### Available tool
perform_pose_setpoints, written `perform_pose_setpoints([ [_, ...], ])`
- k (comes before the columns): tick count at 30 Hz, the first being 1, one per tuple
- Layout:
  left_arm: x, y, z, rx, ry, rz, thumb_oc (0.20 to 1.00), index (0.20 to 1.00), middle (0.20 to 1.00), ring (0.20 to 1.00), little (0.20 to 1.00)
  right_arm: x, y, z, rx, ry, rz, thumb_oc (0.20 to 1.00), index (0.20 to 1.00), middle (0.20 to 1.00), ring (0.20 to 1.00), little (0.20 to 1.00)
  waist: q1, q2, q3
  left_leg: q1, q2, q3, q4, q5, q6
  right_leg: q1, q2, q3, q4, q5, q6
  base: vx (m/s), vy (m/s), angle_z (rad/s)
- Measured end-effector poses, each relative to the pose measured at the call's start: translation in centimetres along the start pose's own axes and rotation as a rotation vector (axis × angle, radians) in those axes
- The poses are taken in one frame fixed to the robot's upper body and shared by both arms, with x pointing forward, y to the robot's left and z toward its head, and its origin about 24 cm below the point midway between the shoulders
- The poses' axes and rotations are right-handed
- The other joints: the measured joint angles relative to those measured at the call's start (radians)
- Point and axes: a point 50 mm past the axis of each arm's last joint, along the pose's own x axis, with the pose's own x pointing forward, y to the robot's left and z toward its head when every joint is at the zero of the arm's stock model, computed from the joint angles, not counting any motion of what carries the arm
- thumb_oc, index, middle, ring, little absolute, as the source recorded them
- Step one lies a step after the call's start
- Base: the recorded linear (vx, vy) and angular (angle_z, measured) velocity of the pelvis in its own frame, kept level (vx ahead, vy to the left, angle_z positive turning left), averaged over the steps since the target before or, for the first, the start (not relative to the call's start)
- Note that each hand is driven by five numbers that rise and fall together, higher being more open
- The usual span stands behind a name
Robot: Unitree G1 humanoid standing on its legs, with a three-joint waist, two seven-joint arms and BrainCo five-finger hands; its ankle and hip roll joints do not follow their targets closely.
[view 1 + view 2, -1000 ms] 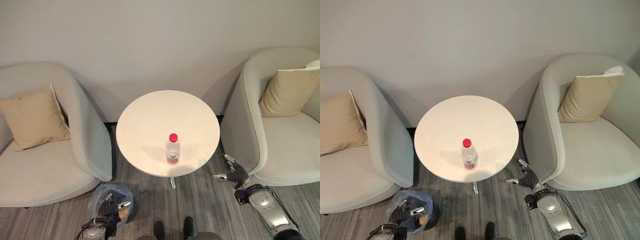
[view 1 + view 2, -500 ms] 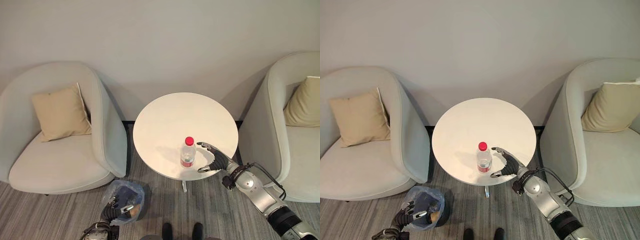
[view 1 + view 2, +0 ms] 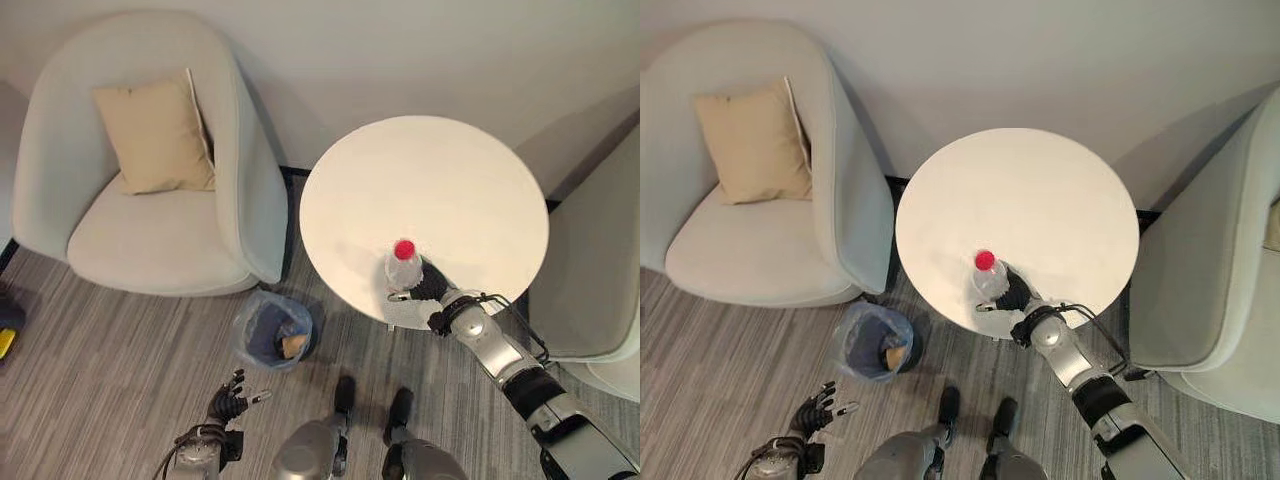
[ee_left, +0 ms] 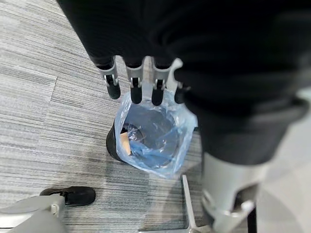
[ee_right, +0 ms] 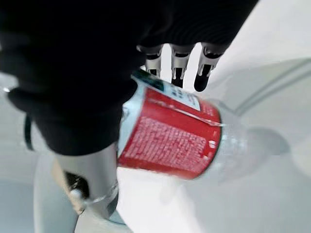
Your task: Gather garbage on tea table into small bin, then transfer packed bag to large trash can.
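Round white bench [image 3: 440, 180] btwn two pale armchairs. On it: one clear plastic bottle [image 3: 403, 268] w/ red cap, upright, near the front edge. Right hand [image 3: 430, 285] is at the bottle, still moving in just above the bench top right beside it; in the wrist view the bottle's red label sits against the palm, fingers [image 5: 204, 68] past it.

Floor [image 3: 100, 370] is grey striped carpet. On it: small dark bin [image 3: 277, 331] lined w/ a bluish bag, just beside the bench's front-left edge, some brownish scrap inside. Left armchair [image 3: 150, 160] stands on the floor w/ a tan cushion [image 3: 152, 133] on its seat; right armchair [image 3: 590, 290] close by the bench's other side.
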Motion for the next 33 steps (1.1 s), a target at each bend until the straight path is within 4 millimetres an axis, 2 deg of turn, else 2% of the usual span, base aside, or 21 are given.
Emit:
perform_pose_setpoints([
  [7, 0.0, 0.2, 0.1, -0.002, -0.005, 0.008, 1.000, 1.000, 1.000, 1.000, 1.000, -0.1, -1.2, -0.2, 0.088, 0.012, -0.062, 0.200, 0.200, 0.200, 0.200, 0.200, -0.001, -0.004, 0.000, 0.028, -0.005, -0.004, -0.006, -0.001, 0.000, 0.026, -0.004, 0.000, 0.000, -0.006, 0.008, 0.01, 0.012, 0.01],
  [12, -0.1, 0.8, 0.0, -0.024, -0.002, 0.035, 1.000, 1.000, 1.000, 1.000, 1.000, -1.4, -2.4, 0.5, 0.127, -0.051, -0.107, 0.200, 0.200, 0.200, 0.200, 0.200, -0.006, -0.008, -0.001, 0.045, -0.004, -0.003, -0.007, -0.001, 0.000, 0.043, -0.003, 0.001, 0.000, -0.006, 0.008, -0.01, -0.029, -0.01],
  [13, -0.3, 1.1, -0.4, -0.024, 0.011, 0.041, 1.000, 1.000, 1.000, 1.000, 1.000, -3.2, -2.5, 0.4, 0.167, -0.085, -0.114, 0.200, 0.200, 0.200, 0.200, 0.200, -0.015, -0.021, -0.007, 0.066, -0.003, -0.002, -0.007, -0.005, -0.005, 0.066, -0.002, 0.011, 0.000, -0.011, 0.011, -0.03, -0.076, -0.07],
  [15, -0.5, 1.1, -0.8, -0.022, 0.026, 0.035, 1.000, 1.000, 1.000, 1.000, 1.000, -4.2, -1.7, -0.3, 0.186, -0.070, -0.094, 0.200, 0.200, 0.200, 0.200, 0.200, -0.035, -0.047, -0.025, 0.068, -0.001, 0.003, -0.007, -0.008, -0.008, 0.067, 0.001, 0.021, 0.000, -0.012, 0.010, -0.05, -0.135, -0.09],
  [18, -0.6, 1.0, -1.5, -0.021, 0.055, 0.031, 1.000, 1.000, 1.000, 1.000, 1.000, -5.3, -0.8, -1.6, 0.199, -0.022, -0.063, 0.200, 0.200, 0.200, 0.200, 0.200, -0.052, -0.054, -0.036, 0.080, 0.001, -0.007, -0.006, -0.005, -0.007, 0.084, 0.006, 0.020, 0.000, -0.012, 0.011, -0.05, -0.092, 0.06],
  [20, -0.8, 0.9, -2.4, -0.022, 0.091, 0.033, 1.000, 1.000, 1.000, 1.000, 1.000, -5.9, -0.2, -2.4, 0.207, 0.010, -0.040, 0.200, 0.200, 0.200, 0.200, 0.200, -0.053, -0.052, -0.042, 0.083, 0.001, -0.021, -0.005, -0.008, -0.016, 0.091, 0.008, 0.018, 0.000, -0.015, 0.011, -0.08, -0.078, 0.14],
  [21, -0.8, 0.9, -2.6, -0.025, 0.103, 0.034, 1.000, 1.000, 1.000, 1.000, 1.000, -6.2, 0.0, -2.7, 0.210, 0.023, -0.037, 0.200, 0.200, 0.200, 0.200, 0.200, -0.055, -0.051, -0.042, 0.078, 0.002, -0.027, -0.003, -0.013, -0.038, 0.092, 0.006, 0.005, 0.000, -0.016, 0.009, -0.09, -0.060, 0.31],
  [22, -0.8, 0.7, -2.7, -0.028, 0.112, 0.031, 1.000, 1.000, 1.000, 1.000, 1.000, -6.5, 0.2, -3.0, 0.212, 0.034, -0.034, 0.200, 0.200, 0.200, 0.200, 0.200, -0.053, -0.044, -0.044, 0.064, 0.001, -0.036, 0.002, -0.012, -0.043, 0.093, 0.008, -0.010, 0.001, -0.014, 0.005, -0.11, -0.075, 0.41],
  [24, -0.8, 0.3, -2.8, -0.039, 0.115, 0.025, 1.000, 1.000, 1.000, 1.000, 1.000, -7.0, 0.6, -3.5, 0.218, 0.052, -0.028, 0.200, 0.200, 0.200, 0.200, 0.200, -0.049, -0.040, -0.047, 0.039, -0.001, -0.051, 0.029, -0.033, -0.085, 0.094, 0.002, -0.044, 0.001, -0.015, 0.004, -0.06, -0.024, 0.61],
  [25, -0.8, 0.0, -2.8, -0.044, 0.114, 0.018, 1.000, 1.000, 1.000, 1.000, 1.000, -7.3, 0.7, -3.7, 0.220, 0.064, -0.025, 0.200, 0.200, 0.200, 0.200, 0.200, -0.050, -0.039, -0.047, 0.022, 0.009, -0.007, 0.043, -0.066, -0.085, 0.094, -0.013, -0.088, 0.001, -0.014, -0.001, -0.05, 0.034, 1.40],
  [26, -0.6, -0.5, -2.6, -0.052, 0.114, 0.009, 1.000, 1.000, 1.000, 1.000, 1.000, -7.5, 0.6, -4.1, 0.215, 0.077, -0.030, 0.200, 0.200, 0.200, 0.200, 0.200, -0.069, -0.046, -0.043, -0.018, 0.027, 0.118, 0.093, -0.088, -0.088, 0.097, -0.057, -0.181, 0.000, -0.021, -0.013, -0.02, 0.066, 1.56],
  [28, -0.3, -0.6, -2.3, -0.050, 0.104, 0.005, 1.000, 1.000, 1.000, 1.000, 1.000, -7.5, 0.0, -3.7, 0.213, 0.058, -0.057, 0.200, 0.200, 0.200, 0.200, 0.200, -0.076, -0.051, -0.042, -0.030, 0.081, 0.262, 0.124, -0.087, -0.092, 0.105, -0.095, -0.239, -0.005, -0.037, -0.022, 0.09, 0.088, 1.36],
  [29, -0.3, -0.7, -2.2, -0.049, 0.103, 0.005, 1.000, 1.000, 1.000, 1.000, 1.000, -7.4, -0.4, -3.2, 0.208, 0.037, -0.075, 0.200, 0.200, 0.200, 0.200, 0.200, -0.082, -0.050, -0.041, -0.017, 0.124, 0.329, 0.130, -0.086, -0.093, 0.121, -0.113, -0.280, -0.006, -0.051, 0.005, 0.13, 0.131, 1.02],
  [31, -0.3, -0.8, -2.2, -0.048, 0.102, 0.001, 1.000, 1.000, 1.000, 1.000, 1.000, -7.3, -0.7, -2.7, 0.206, 0.014, -0.083, 0.200, 0.200, 0.200, 0.200, 0.200, -0.090, -0.042, -0.054, 0.005, 0.158, 0.373, 0.133, -0.085, -0.092, 0.132, -0.130, -0.300, -0.006, -0.050, 0.039, 0.12, 0.189, 0.78],
  [33, -0.5, -1.2, -2.5, -0.058, 0.110, -0.006, 1.000, 1.000, 1.000, 1.000, 1.000, -7.2, -1.0, -2.1, 0.204, -0.014, -0.101, 0.200, 0.200, 0.200, 0.200, 0.200, -0.090, -0.010, -0.070, 0.036, 0.168, 0.384, 0.077, -0.080, -0.084, 0.131, -0.133, -0.303, 0.004, -0.037, 0.075, 0.16, 0.233, 0.45],
])
